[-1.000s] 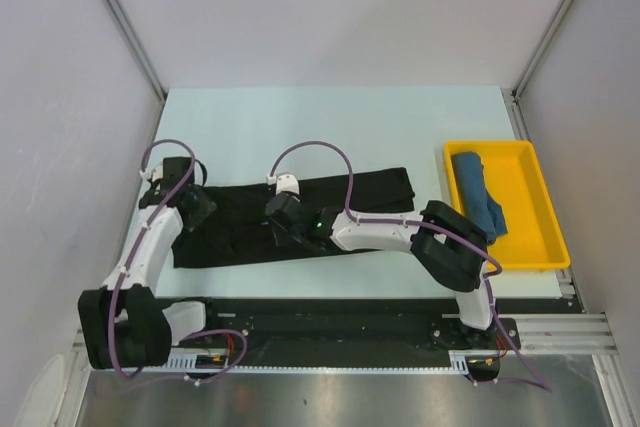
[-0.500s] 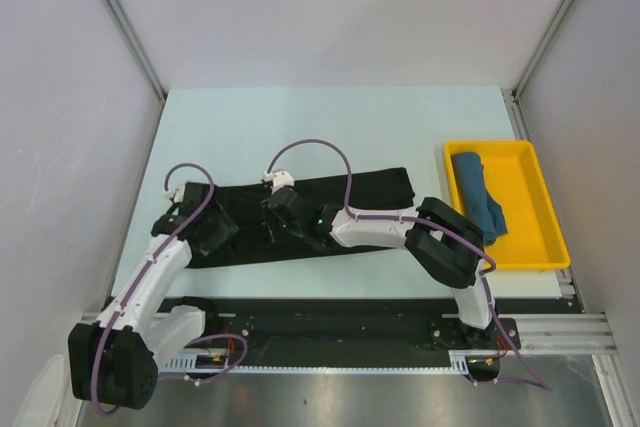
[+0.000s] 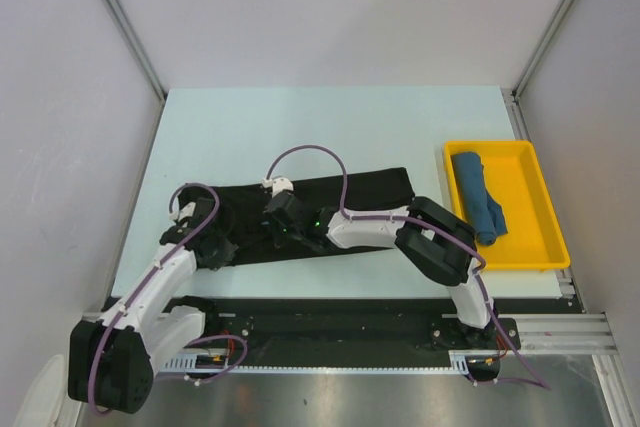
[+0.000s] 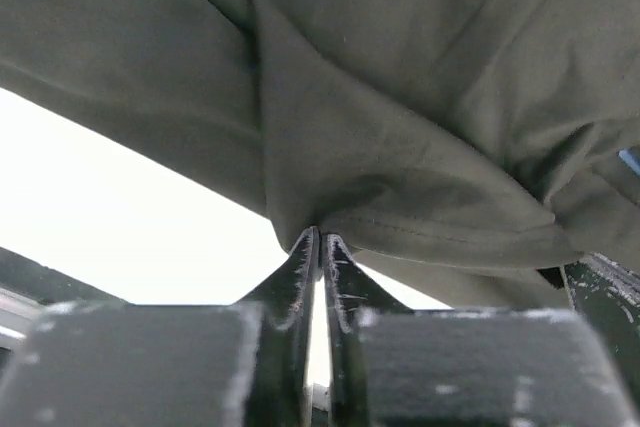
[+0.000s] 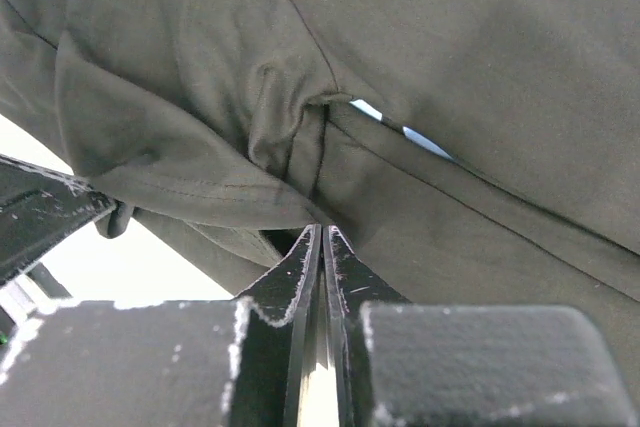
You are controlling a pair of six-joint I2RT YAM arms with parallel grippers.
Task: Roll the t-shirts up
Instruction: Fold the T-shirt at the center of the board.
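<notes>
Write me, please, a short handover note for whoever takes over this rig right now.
Left gripper: shut, pinching the hem of the black t-shirt near its left end.
Right gripper: shut, pinching the same shirt's edge a little further right.
Black t-shirt: folded into a long strip, flat on the table, not yet rolled.
Teal t-shirt: bundled, apparently rolled, in the yellow tray.
Done: teal one, it seems. Left: roll the black strip from the pinched end.
</notes>
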